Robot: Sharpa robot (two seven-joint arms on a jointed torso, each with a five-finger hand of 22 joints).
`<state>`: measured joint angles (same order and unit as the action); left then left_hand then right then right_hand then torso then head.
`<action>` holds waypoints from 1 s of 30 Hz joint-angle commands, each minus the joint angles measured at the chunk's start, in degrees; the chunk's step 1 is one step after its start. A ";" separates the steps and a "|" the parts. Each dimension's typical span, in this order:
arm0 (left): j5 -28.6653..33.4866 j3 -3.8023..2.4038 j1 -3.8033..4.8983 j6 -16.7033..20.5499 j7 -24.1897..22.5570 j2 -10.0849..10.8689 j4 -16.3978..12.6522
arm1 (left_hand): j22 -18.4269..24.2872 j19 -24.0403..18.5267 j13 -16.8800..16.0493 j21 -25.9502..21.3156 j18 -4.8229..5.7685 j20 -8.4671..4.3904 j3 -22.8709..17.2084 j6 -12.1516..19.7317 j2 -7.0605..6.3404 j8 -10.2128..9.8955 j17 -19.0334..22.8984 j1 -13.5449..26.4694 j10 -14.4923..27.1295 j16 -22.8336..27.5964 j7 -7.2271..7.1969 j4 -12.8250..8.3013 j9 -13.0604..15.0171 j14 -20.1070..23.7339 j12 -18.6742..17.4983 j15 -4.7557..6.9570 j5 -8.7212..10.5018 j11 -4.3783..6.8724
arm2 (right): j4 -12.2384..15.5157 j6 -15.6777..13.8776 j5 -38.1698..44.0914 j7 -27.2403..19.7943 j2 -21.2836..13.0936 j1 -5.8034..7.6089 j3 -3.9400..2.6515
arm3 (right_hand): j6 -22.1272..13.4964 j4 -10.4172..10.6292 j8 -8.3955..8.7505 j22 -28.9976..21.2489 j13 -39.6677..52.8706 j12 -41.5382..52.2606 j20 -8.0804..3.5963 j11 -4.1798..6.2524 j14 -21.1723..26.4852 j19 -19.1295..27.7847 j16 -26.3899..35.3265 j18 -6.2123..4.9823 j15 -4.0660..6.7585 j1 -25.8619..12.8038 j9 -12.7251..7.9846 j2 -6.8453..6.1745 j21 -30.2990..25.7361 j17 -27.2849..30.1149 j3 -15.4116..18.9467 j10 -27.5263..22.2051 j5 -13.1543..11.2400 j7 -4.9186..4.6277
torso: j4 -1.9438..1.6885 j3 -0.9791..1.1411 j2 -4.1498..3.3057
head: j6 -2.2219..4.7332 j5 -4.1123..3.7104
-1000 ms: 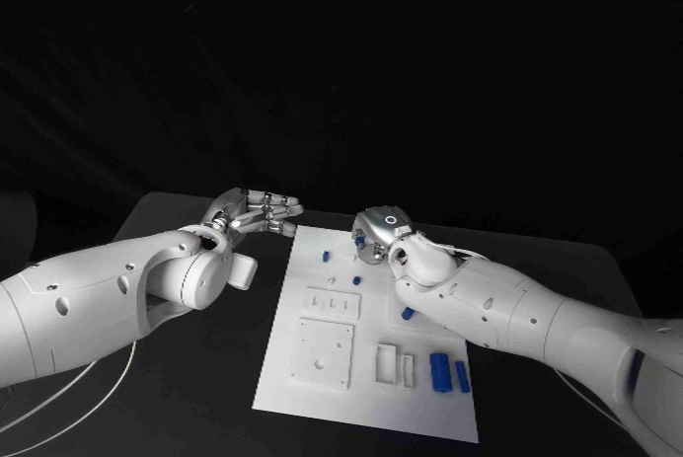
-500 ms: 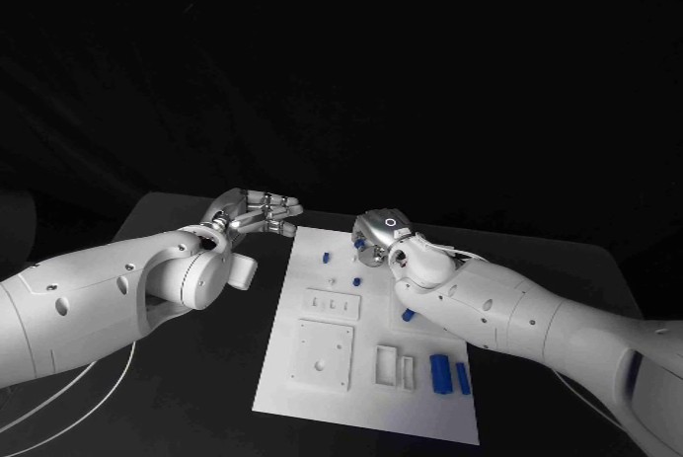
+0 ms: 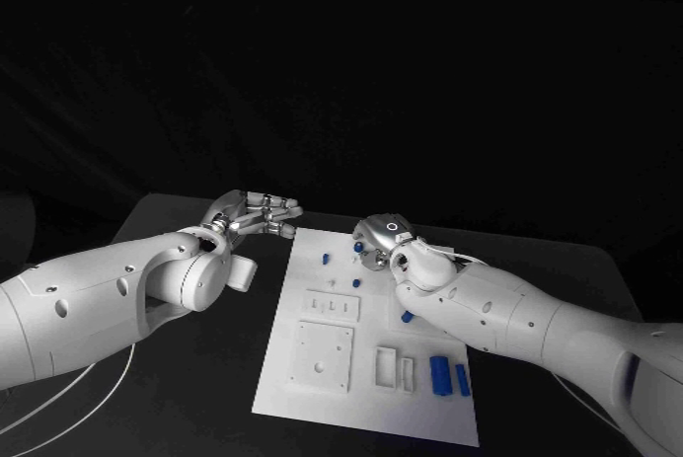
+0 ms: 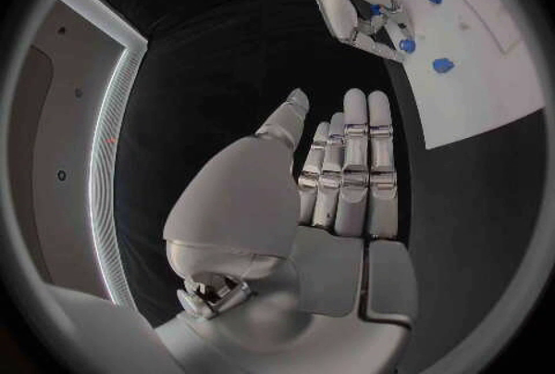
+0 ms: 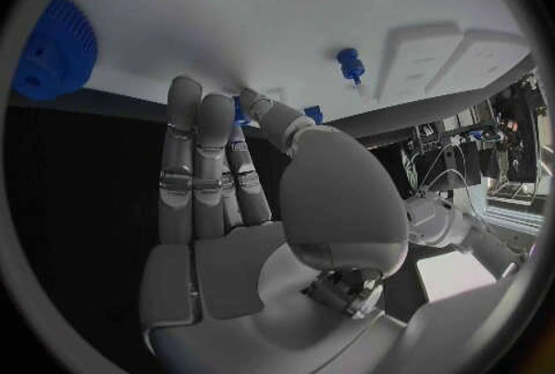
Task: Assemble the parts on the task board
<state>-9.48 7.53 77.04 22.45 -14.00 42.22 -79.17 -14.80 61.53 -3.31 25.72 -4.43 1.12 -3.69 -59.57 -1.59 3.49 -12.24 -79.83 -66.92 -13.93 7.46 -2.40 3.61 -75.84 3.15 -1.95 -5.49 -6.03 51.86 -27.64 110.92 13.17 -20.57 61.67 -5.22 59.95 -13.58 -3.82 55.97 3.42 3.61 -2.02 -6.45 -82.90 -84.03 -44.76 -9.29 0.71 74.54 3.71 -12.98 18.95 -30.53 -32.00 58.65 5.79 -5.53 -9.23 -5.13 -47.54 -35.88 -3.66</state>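
Smooth matte white task board (image 3: pixel 373 403), a flat rectangle, lies mid-frame on the black table (image 3: pixel 186 403) in the head view, reaching from the centre down toward the lower middle. Carries raised white rectangular blocks: a square one (image 3: pixel 323 353) at lower left with small holes, a smaller one (image 3: pixel 334 305) above it, and a narrow slotted frame (image 3: pixel 395 364) to the right. Two blue oblong parts (image 3: pixel 450 375) lie side by side just right of that frame; another small blue part (image 3: pixel 409 317) sits against the right forearm's edge; a tiny blue peg (image 3: pixel 354 280) stands upright near the board's middle, with a further blue part (image 3: pixel 325 258) near the upper left edge. Left hand (image 3: pixel 254 213), silver and segmented, hovers off the board's upper left corner over the table, fingers stretched straight and close together, holding nothing; left wrist view confirms the flat, released palm (image 4: pixel 336 198). Right hand (image 3: pixel 379 237) bends down over the board's upper edge, fingers (image 5: pixel 214 161) extended to the surface with a blue piece (image 5: pixel 240 111) showing between fingertips and thumb; cannot tell whether it is pinched. A ribbed blue round part (image 5: pixel 55 47) lies at upper left in the right wrist view.
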 commanded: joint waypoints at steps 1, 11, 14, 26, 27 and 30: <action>-0.16 -0.06 0.10 -0.91 -0.16 0.04 -0.06 | 0.08 -0.21 -0.08 0.15 0.07 0.13 0.03 0.16 0.33 0.17 0.09 0.16 0.58 0.24 0.45 -0.19 0.08 0.24 0.22 -0.30 -0.03 0.07 | 1.47 -1.09 -0.61 -0.39 -1.04 -0.13 0.10 | -0.26 0.05 0.27 -0.25 -0.08 -0.29 0.48 -0.01 0.17 -2.01 0.35 -0.64 -0.34 0.80 -0.09 -0.28 -0.24 0.16 0.36 -0.36 0.20 0.40 | 0.15 0.02 0.07 | 0.03 0.02; -0.15 -0.06 0.26 -0.75 -0.14 0.99 -0.16 | 0.10 -0.22 -0.08 0.16 0.06 0.15 0.06 0.20 0.30 0.18 0.11 0.12 0.70 0.26 0.47 -0.22 0.08 0.24 0.22 -0.32 -0.02 0.04 | 12.21 -2.60 -1.90 0.45 -9.23 -0.06 -2.43 | -0.06 0.56 0.28 -0.49 -0.07 -0.25 -0.10 0.98 -0.18 -2.15 0.08 -0.07 0.28 -1.27 -0.09 -0.97 0.33 0.00 -2.26 4.37 0.03 0.43 | 1.23 0.25 0.41 | 0.37 0.36; -0.14 -0.06 0.29 -0.80 -0.18 1.26 -0.10 | 0.10 -0.22 -0.08 0.16 0.06 0.15 0.06 0.20 0.30 0.18 0.11 0.12 0.70 0.26 0.47 -0.22 0.08 0.24 0.22 -0.32 -0.02 0.04 | 15.31 -2.13 -3.45 0.05 -12.14 -0.09 -4.08 | 0.70 1.58 0.26 0.07 -0.07 -0.40 -0.59 2.24 -0.37 -2.15 -1.05 0.76 0.86 -3.80 -0.07 -1.31 1.26 -0.73 -5.43 10.06 0.60 -0.77 | 1.67 0.43 0.52 | 0.49 0.44; -0.12 -0.02 0.27 -1.28 -0.49 1.74 1.05 | 0.11 -0.17 -0.08 0.23 0.04 0.12 0.04 0.16 0.37 0.17 0.10 0.06 0.45 0.21 0.44 -0.23 0.08 0.15 0.23 -0.27 -0.01 0.10 | 19.12 6.04 -14.38 -2.78 -19.81 -1.15 -8.28 | 0.81 4.74 0.13 7.64 45.58 39.69 -4.32 7.39 0.83 -2.51 -7.32 4.34 4.26 -3.09 0.57 1.58 13.54 -9.97 14.18 11.14 6.24 -0.05 | 3.45 1.18 1.02 | 0.99 1.40; -0.11 -0.02 0.27 -1.31 -0.50 1.73 1.15 | 0.11 -0.17 -0.08 0.23 0.04 0.12 0.04 0.16 0.37 0.17 0.10 0.06 0.45 0.21 0.44 -0.23 0.08 0.15 0.23 -0.27 -0.01 0.10 | 18.78 6.75 -14.72 -3.02 -19.93 -1.27 -8.37 | 0.66 4.94 0.14 9.55 50.29 43.97 -4.18 7.22 0.97 -2.64 -8.36 4.40 4.18 -3.36 0.67 1.70 16.64 -11.66 14.72 11.29 6.25 -0.05 | 3.54 1.29 0.99 | 0.99 1.45; -0.11 -0.01 0.26 -1.40 -0.53 1.63 1.38 | 0.11 -0.19 -0.08 0.26 0.06 0.11 0.07 0.15 0.36 0.18 0.08 0.14 0.47 0.20 0.44 -0.23 0.08 0.16 0.22 -0.28 -0.05 0.09 | 17.46 8.22 -15.21 -3.53 -19.81 -1.51 -8.52 | 0.44 5.71 0.16 13.84 59.90 52.69 -3.95 7.01 0.92 -2.62 -11.76 4.36 3.98 -3.38 0.91 1.92 22.21 -17.11 16.32 13.70 7.18 -0.13 | 3.61 1.48 0.94 | 1.06 1.41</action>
<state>-9.48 7.55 77.24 22.09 -13.92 43.96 -77.81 -14.76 61.53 -3.31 25.72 -4.43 1.12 -3.69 -59.36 -1.59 3.49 -12.19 -79.83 -66.52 -13.93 7.67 -2.40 3.61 -75.84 3.15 -1.95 -5.49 -6.03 69.71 -23.96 98.71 11.53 -40.49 60.26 -13.70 60.70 -7.96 -3.81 69.20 61.81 54.96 -6.38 0.51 -82.16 -83.84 -56.07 -5.25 4.70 71.03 4.56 -11.45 40.43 -46.86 -15.97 71.82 12.78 -5.60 -5.94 -3.93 -46.59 -34.90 -2.31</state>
